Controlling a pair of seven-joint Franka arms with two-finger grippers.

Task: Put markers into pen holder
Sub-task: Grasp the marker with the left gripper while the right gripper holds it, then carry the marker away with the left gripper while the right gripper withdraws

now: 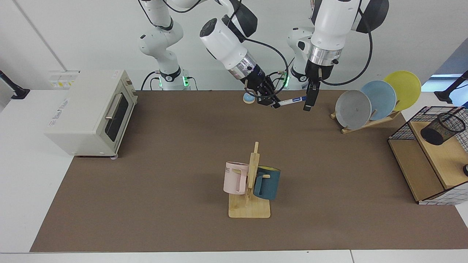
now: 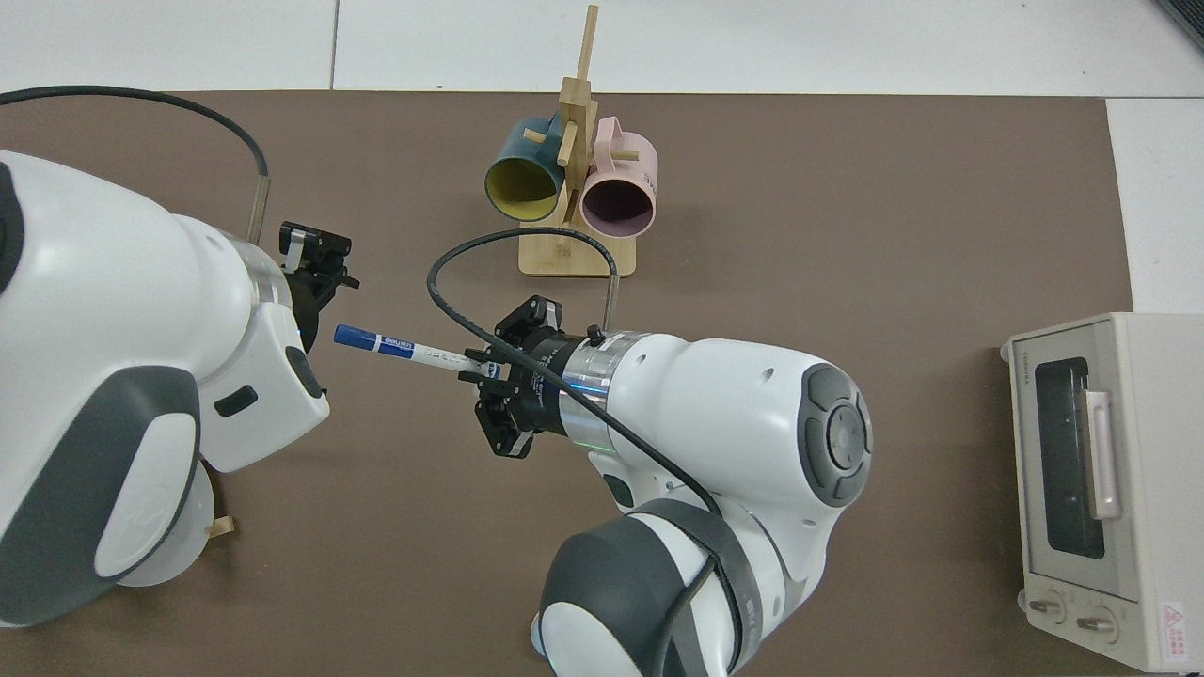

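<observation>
The right gripper (image 1: 273,104) has its fingers clamped on the marker (image 1: 292,100), held above the bench (image 1: 164,164) at the far side. The left gripper (image 1: 309,100) hangs at the marker's capped end, and its fingers stand wide open. The pen holder (image 1: 442,128) lies tilted far right.

This was a robot lab. Two white arms (image 1: 226,40) stood bolted behind a tabletop (image 1: 164,175) with a brown mat, plain white walls, and kitchen things like a toaster oven (image 1: 91,113) and mugs (image 1: 252,180).

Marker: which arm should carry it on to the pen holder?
Left. The left gripper is at the marker's cap end, and its base is on the pen holder's side; the right gripper holds the tail.
</observation>
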